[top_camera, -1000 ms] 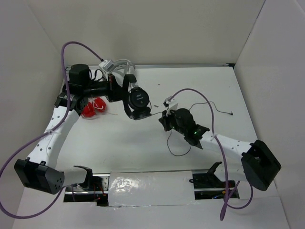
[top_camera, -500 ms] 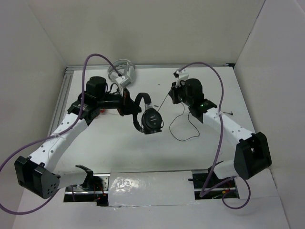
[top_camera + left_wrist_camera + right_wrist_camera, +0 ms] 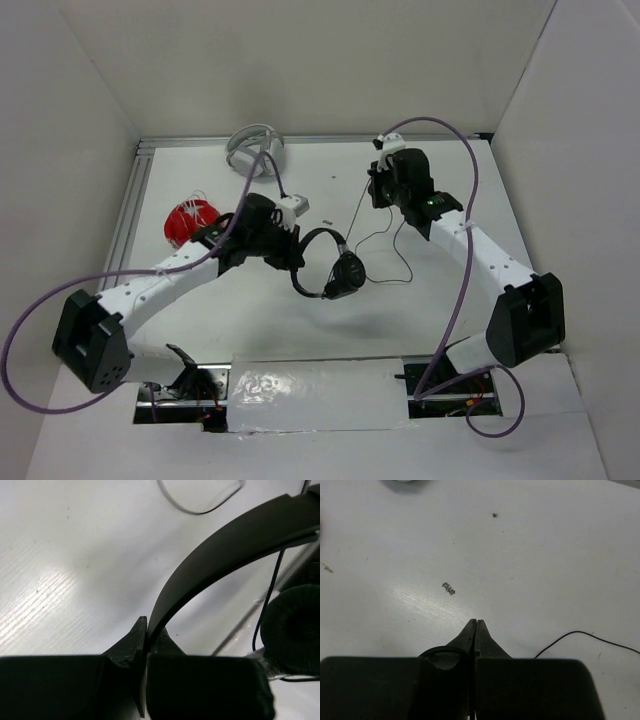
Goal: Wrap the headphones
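Headphones [image 3: 225, 547] partly off-frame, rt edge

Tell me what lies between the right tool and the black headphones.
Only the thin black cable, running over bare table from near the right tool down to the headphones. The top view shows it.

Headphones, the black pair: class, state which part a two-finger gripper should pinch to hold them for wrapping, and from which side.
Pinch the headphones by the headband: a thin flat arc that fits between narrow jaws, unlike the round padded earcup. Come in over its edge, one finger outside the arc, one inside, probably leaving the cable free. The left gripper grips so.
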### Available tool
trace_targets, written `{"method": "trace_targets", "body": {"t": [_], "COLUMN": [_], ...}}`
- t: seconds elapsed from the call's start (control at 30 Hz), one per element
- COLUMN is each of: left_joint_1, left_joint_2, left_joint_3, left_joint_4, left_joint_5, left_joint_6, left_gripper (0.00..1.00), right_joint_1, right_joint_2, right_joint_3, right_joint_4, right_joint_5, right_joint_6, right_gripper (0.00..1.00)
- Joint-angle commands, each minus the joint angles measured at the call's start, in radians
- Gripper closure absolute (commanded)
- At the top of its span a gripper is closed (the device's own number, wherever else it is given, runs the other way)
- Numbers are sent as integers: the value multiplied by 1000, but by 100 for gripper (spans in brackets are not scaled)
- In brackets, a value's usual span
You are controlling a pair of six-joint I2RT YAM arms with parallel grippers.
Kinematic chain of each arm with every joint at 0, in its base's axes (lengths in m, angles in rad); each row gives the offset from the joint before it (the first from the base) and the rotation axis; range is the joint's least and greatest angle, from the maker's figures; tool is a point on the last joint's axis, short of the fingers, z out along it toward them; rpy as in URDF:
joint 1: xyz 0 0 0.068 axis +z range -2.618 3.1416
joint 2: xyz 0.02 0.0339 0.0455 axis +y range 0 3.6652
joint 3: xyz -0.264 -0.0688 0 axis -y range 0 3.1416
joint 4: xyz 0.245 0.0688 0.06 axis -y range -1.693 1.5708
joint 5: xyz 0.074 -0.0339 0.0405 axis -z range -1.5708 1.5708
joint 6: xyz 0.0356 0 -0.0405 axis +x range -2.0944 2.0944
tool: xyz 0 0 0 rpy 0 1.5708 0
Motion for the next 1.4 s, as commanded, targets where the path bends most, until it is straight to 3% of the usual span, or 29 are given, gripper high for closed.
{"method": "trace_targets", "body": {"t": [0.0,0.13,0.4,0.5,0.67,0.77,0.8,0.97,1.07,1.17,1.2,1.37], "left_joint_1": [-79,-129,-78,-55,-28,-5,24,113,166,190,195,238], "left_joint_2": [92,279,493,533,485,485,494,543,559,571,567,467], "left_joint_3": [92,212,406,463,408,426,452,612,721,821,844,824], "left_joint_4": [-127,-267,-452,-525,-494,-531,-548,-665,-705,-753,-743,-623], "left_joint_5": [-232,-411,-565,-605,-593,-608,-614,-645,-651,-660,-650,-545], "left_joint_6": [-71,-160,-354,-409,-424,-475,-518,-602,-645,-694,-690,-655], "left_gripper": [100,100,100,100,100,100,100,100,100,100,100,100], "right_joint_1": [42,122,287,352,354,380,447,527,552,573,578,604], "right_joint_2": [-64,-59,-125,-145,-130,-119,-120,-132,-166,-201,-209,-199], "right_joint_3": [39,86,117,124,175,180,169,126,77,-4,-42,-144], "right_joint_4": [-7,-59,-163,-205,-297,-306,-300,-306,-274,-170,-148,-13], "right_joint_5": [65,189,340,470,611,563,549,509,405,200,113,35], "right_joint_6": [-62,-56,-27,23,117,105,97,140,172,158,152,164], "right_gripper": [100,100,100,100,100,100,100,100,100,100,100,100]}}
